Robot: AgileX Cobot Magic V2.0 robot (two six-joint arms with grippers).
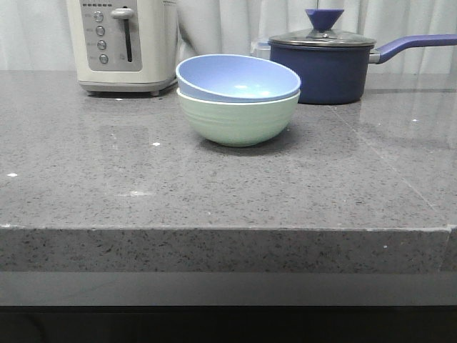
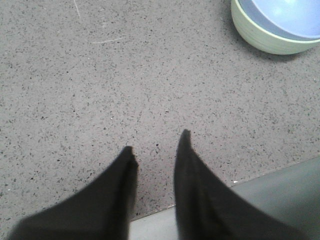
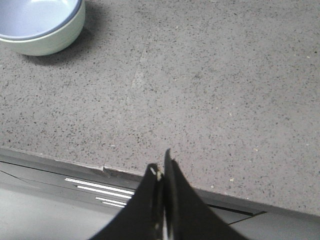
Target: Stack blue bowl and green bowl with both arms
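Observation:
The blue bowl (image 1: 235,77) sits nested inside the green bowl (image 1: 237,120) at the middle back of the grey counter. Neither arm shows in the front view. In the left wrist view the stacked blue bowl (image 2: 290,17) and green bowl (image 2: 260,37) lie far from my left gripper (image 2: 157,140), which is open and empty over the counter's front edge. In the right wrist view the blue bowl (image 3: 35,15) in the green bowl (image 3: 55,40) is far from my right gripper (image 3: 161,162), which is shut and empty at the counter's front edge.
A white toaster (image 1: 123,44) stands at the back left. A dark navy lidded saucepan (image 1: 330,64) stands at the back right, its handle pointing right. The counter (image 1: 214,193) has a thick front edge (image 1: 214,250).

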